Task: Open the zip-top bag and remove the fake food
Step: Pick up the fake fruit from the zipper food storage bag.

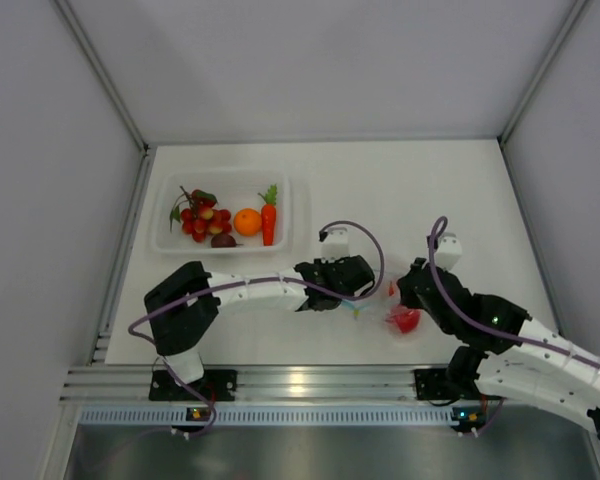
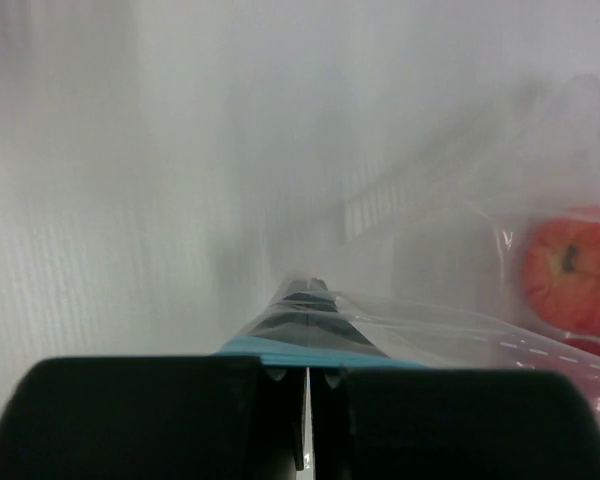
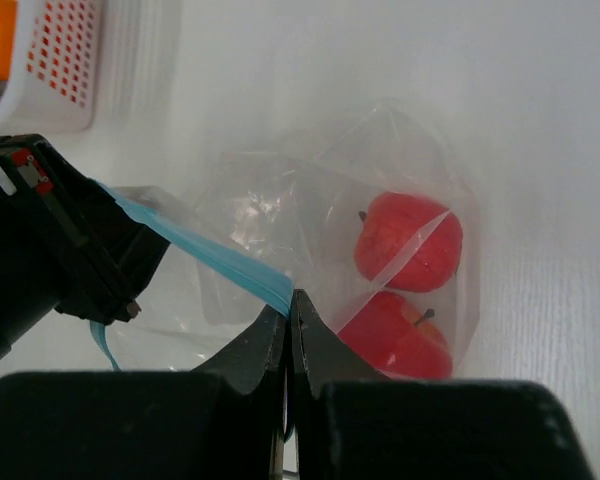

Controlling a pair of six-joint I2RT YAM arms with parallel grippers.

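Left pincer (image 2: 308, 375) is clamped on the teal zip strip (image 3: 210, 255) of the zip-top bag (image 3: 280, 215). The right pincer (image 3: 292, 302) is pinched shut on the same strip, further along. The bag lies on the desk (image 1: 430, 180) between the arms and holds two red apples (image 3: 408, 240). A berry cluster (image 1: 198, 218), orange (image 1: 247, 221), carrot (image 1: 268, 222) and dark piece (image 1: 223, 240) sit in the tray (image 1: 225, 177) at far left. I cannot tell whether the seal has parted, and the apples have yet to come out.
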